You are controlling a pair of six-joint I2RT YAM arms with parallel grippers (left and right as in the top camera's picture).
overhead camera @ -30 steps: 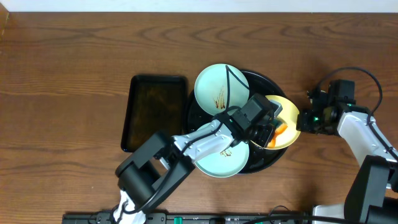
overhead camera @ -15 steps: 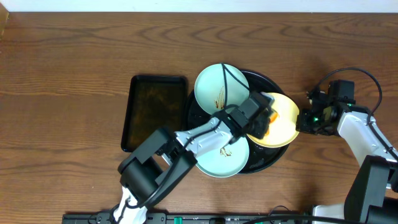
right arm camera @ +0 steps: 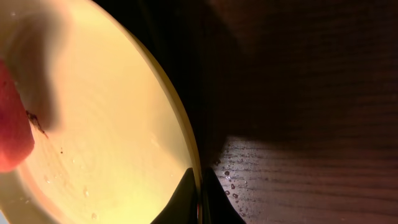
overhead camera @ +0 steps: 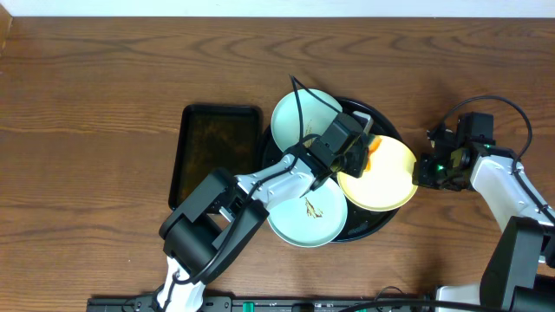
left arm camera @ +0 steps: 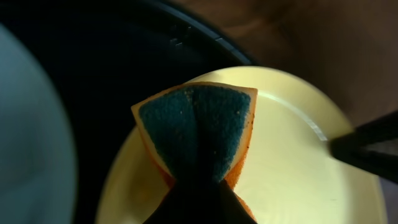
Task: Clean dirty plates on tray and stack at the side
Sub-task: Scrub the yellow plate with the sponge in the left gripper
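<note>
We see wooden worktop (overhead camera: 95, 78), dark brown grain. Small rectangular black tray (overhead camera: 217, 156) lies flat on it, left of centre, brownish sheen inside. We note orange sponge (left arm camera: 196, 127), folded, dark teal scrub face outward. Water droplets (right arm camera: 235, 180) on worktop.

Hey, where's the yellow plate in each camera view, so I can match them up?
Overhead: the yellow plate lies right of centre, on the right side of the round black tray.
Left wrist: it fills the lower middle and right, behind the orange sponge.
Right wrist: it fills the left half, its rim running to the bottom edge.
Shared landmark: the sponge, at the plate's upper-left edge overhead, a red blur at far left in the right wrist.
</note>
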